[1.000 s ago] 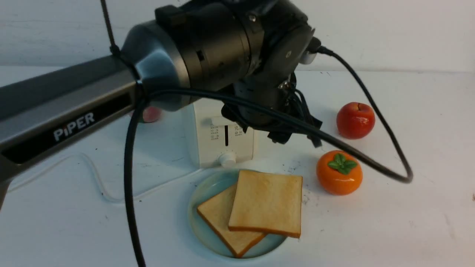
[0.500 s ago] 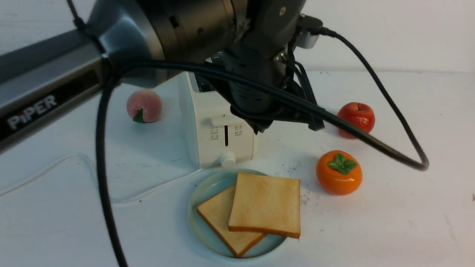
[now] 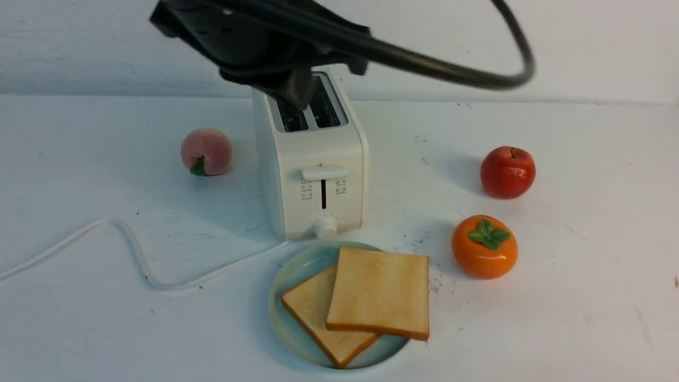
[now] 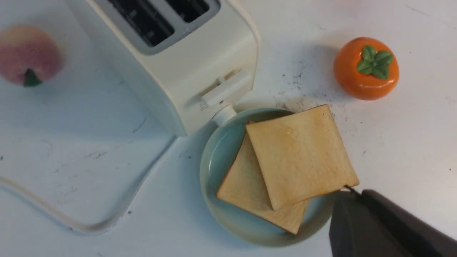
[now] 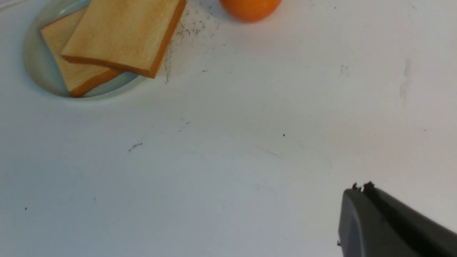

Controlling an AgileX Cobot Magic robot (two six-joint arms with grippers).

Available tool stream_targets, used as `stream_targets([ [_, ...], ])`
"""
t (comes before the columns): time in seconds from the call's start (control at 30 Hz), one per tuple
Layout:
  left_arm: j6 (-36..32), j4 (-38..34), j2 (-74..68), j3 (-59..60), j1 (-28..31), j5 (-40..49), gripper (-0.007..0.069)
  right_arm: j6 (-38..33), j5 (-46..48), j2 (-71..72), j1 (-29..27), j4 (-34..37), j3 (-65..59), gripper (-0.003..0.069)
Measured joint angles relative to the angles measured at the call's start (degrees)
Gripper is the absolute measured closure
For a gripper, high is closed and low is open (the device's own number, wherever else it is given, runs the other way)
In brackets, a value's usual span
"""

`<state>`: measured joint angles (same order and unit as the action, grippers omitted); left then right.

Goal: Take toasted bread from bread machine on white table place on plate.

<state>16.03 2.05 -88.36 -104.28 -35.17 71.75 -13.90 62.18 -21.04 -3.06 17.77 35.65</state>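
**Front view:** The left arm (image 3: 249, 32) has lifted clear to the top of the frame since a second ago, uncovering the bread machine (image 3: 313, 164). Both of its slots stand empty. Both slices of toasted bread (image 3: 379, 292) lie overlapped on the plate (image 3: 281, 281), by the near edge of the white table (image 3: 583, 297), mid-width.

**Left wrist view:** The left gripper (image 4: 351, 192) has closed, jaws together, holding nothing, above the plate's rim.

**Right wrist view:** The right gripper (image 5: 360, 186) is likewise closed and empty, over the table.

**Judgement:** The task appears complete, with the arms retiring.
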Motion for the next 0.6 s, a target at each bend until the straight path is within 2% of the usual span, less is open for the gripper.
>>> stream_targets([
  [0.2, -1.7, -5.9, 6.9, 13.9, 7.1, -1.1, 0.0638, 0.1, 1.9, 8.5, 0.0, 0.1, -0.7, 0.0676],
  [0.3, -1.9, -9.3, 12.2, 23.8, 9.8, -7.4, 0.0638, 1.2, -1.5, 11.9, 0.0, 0.8, -3.8, 0.0676],
  [0.37, -2.6, -11.0, 15.0, 29.1, 10.3, -11.5, 0.0638, 2.2, -4.7, 12.6, 0.0, 1.4, -6.4, 0.0675],
  [0.4, -3.9, -13.0, 18.0, 35.0, 10.6, -15.8, 0.0638, 3.5, -9.5, 12.7, 0.0, 2.7, -9.8, 0.0673],
  [0.6, -8.0, -18.0, 23.8, 42.2, 10.6, -23.0, 0.0638, 4.4, -25.7, 12.5, 0.0, 8.4, -16.5, 0.0669],
])
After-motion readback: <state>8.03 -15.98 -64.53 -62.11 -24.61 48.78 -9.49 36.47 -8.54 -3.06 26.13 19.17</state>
